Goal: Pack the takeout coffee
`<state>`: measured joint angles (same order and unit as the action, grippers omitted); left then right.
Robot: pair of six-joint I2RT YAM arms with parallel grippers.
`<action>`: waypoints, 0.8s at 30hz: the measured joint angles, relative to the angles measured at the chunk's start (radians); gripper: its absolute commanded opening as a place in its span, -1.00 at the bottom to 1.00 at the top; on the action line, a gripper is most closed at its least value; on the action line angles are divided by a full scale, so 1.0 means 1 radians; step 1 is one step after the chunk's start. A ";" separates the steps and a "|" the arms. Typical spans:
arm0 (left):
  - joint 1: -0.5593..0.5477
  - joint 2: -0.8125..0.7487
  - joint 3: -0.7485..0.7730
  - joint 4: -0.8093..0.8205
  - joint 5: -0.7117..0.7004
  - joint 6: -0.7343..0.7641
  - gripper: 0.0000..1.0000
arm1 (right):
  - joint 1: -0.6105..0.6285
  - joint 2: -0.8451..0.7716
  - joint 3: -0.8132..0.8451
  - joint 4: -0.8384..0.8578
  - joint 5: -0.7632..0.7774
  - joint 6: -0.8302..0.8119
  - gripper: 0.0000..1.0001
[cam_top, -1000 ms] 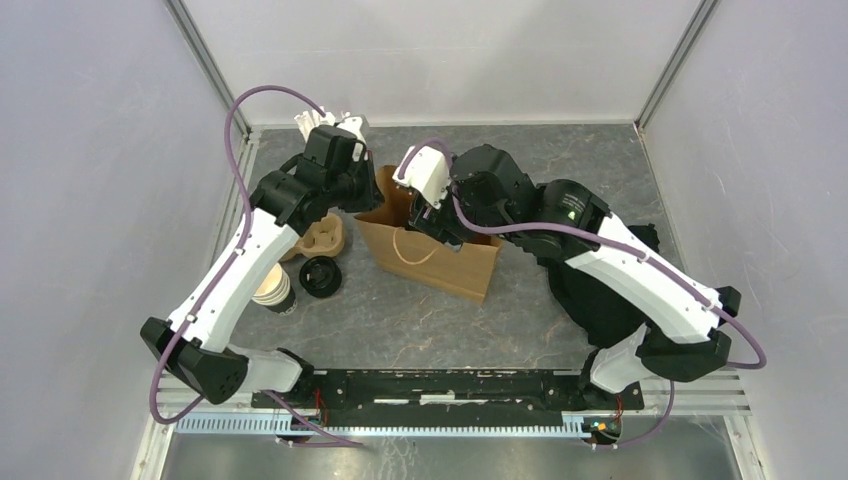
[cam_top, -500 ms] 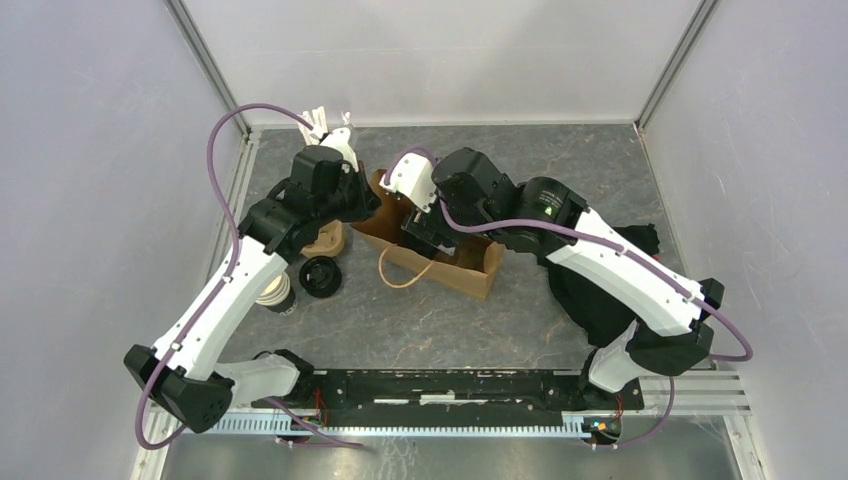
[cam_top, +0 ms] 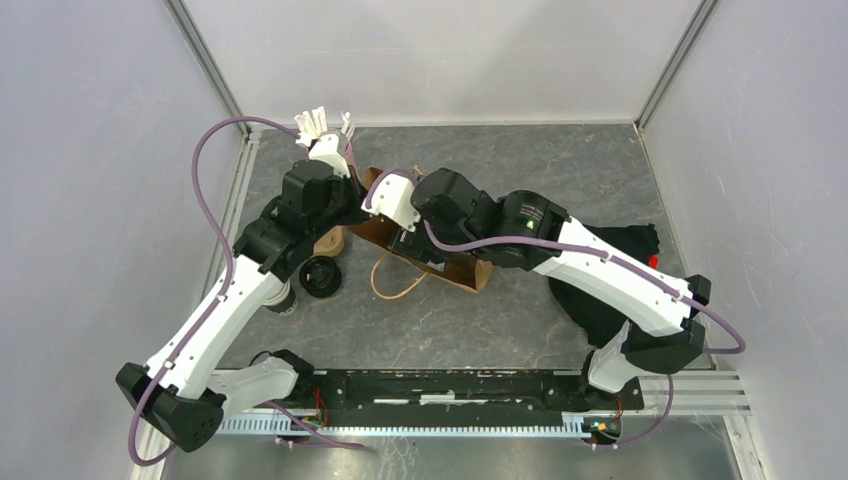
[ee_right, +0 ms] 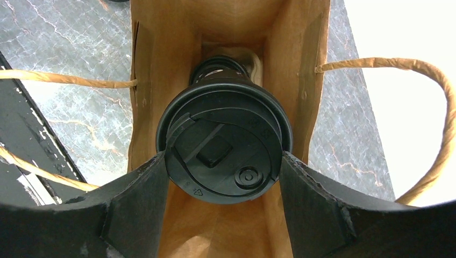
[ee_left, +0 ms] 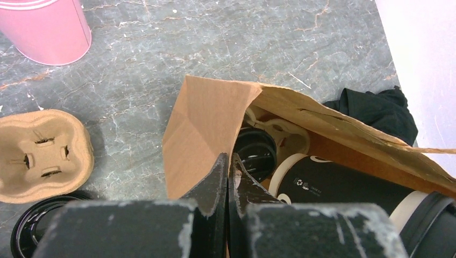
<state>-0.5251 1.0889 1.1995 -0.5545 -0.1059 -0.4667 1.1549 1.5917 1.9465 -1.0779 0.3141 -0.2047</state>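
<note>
Clasping a lidded cup, the right fingers sit inside the paper bag. The left fingers pinch its rim.

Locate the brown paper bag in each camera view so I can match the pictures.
Top external: paper bag mid-table, partly under the right arm.
Left wrist: paper bag centre to right edge, above the left pincer.
Right wrist: paper bag fills the middle, seen down its mouth.
Shared landmark: the lidded cup inside, in the right pincer; left wrist shows this lidded cup too; top view hides it.
</note>
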 measured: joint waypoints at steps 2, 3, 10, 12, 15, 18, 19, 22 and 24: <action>0.000 -0.017 -0.019 0.018 -0.006 -0.001 -0.96 | 0.008 0.000 -0.002 0.001 0.016 0.005 -1.00; 0.000 -0.026 -0.029 0.028 -0.009 -0.002 -0.96 | 0.011 0.000 -0.003 0.001 0.020 0.006 -1.00; 0.000 -0.079 -0.092 0.066 -0.024 -0.031 -0.96 | 0.015 -0.007 -0.060 0.016 0.065 0.017 -1.00; 0.000 -0.089 -0.105 0.072 -0.024 -0.045 -0.96 | 0.015 -0.016 -0.074 0.018 0.074 0.021 -1.00; 0.000 -0.102 -0.121 0.079 -0.024 -0.063 -0.96 | 0.015 -0.042 -0.108 0.023 0.086 0.026 -1.00; 0.000 -0.117 -0.140 0.089 -0.023 -0.077 -0.96 | 0.017 -0.061 -0.130 0.023 0.088 0.027 -1.00; 0.000 -0.123 -0.148 0.092 -0.023 -0.086 -0.96 | 0.023 -0.061 -0.130 0.025 0.089 0.029 -1.00; 0.000 -0.132 -0.159 0.090 -0.024 -0.101 -0.96 | 0.046 -0.043 -0.111 0.020 0.090 0.053 -1.00; 0.000 -0.132 -0.159 0.090 -0.027 -0.113 -0.96 | 0.064 -0.013 -0.073 0.015 0.097 0.090 -1.00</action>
<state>-0.5251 0.9565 1.0405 -0.4648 -0.1326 -0.5797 1.2190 1.5791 1.8732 -1.0630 0.4110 -0.1150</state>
